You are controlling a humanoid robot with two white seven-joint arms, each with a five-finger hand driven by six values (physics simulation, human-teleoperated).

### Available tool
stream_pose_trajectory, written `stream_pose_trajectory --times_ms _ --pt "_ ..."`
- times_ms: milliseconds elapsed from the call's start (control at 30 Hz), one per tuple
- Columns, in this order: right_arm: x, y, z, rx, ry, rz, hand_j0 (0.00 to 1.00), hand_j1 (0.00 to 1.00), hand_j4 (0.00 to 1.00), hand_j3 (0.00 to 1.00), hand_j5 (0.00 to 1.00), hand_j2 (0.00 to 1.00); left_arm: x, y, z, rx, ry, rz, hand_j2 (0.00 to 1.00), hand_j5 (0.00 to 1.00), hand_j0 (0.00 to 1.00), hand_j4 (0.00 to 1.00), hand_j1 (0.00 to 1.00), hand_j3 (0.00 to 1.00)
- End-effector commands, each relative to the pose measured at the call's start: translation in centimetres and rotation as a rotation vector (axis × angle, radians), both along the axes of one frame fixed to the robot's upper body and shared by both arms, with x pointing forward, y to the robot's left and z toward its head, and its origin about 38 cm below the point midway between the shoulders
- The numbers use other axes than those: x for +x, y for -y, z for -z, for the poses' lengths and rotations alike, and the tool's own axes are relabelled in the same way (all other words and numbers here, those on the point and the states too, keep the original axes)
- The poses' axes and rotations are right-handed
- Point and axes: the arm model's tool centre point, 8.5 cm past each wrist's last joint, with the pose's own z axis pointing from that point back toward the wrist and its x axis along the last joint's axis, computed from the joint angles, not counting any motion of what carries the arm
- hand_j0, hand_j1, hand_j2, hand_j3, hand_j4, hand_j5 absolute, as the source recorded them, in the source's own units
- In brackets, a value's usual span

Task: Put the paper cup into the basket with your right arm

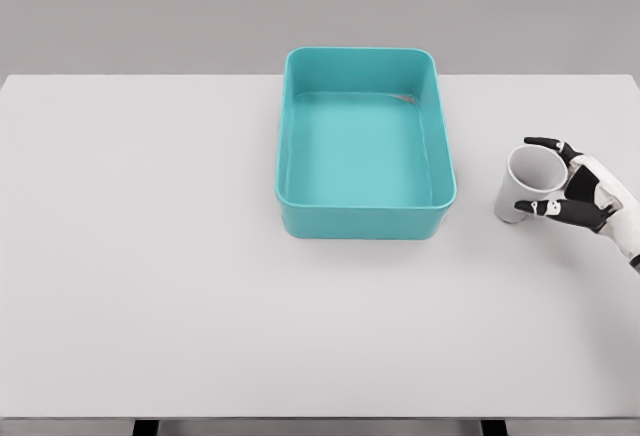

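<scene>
While the right hand (575, 188) grips the paper cup (528, 184) near its rim, it may crush — or clip the basket (440, 146) wall.

White right hand (578, 188), black fingers

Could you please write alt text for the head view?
The right hand grips a white cup on a white table, right of an empty teal basket. The left arm is out of view.

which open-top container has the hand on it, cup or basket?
The white paper cup, right of the teal basket; the right hand wraps its rim. The basket stands untouched.
</scene>
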Motion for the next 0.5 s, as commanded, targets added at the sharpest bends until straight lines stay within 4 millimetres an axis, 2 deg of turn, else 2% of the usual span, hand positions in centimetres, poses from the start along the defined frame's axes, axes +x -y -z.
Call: stream_pose_trajectory --times_ms 0,133,233,467 --pt "0.0 0.0 -0.2 0.007 0.004 0.001 0.63 0.63 0.63 0.63 0.63 0.63 0.0 0.0 0.0 0.0 0.0 0.0 1.0 1.0 1.0 1.0 1.0 1.0" --pt "0.2 -0.4 -1.1 0.007 0.034 -0.012 0.61 0.61 0.61 0.61 0.61 0.61 -0.1 0.0 0.0 0.0 -0.001 0.0 1.0 1.0 1.0 1.0 1.0 1.0" --pt "0.6 -0.8 -3.6 0.001 0.101 -0.026 0.61 0.61 0.61 0.61 0.61 0.61 0.0 0.0 0.0 0.0 0.0 0.0 1.0 1.0 1.0 1.0 1.0 1.0" --pt "1.2 -1.3 -6.4 -0.007 0.169 -0.044 0.61 0.61 0.61 0.61 0.61 0.61 0.0 0.0 0.0 0.0 0.0 0.0 1.0 1.0 1.0 1.0 1.0 1.0"
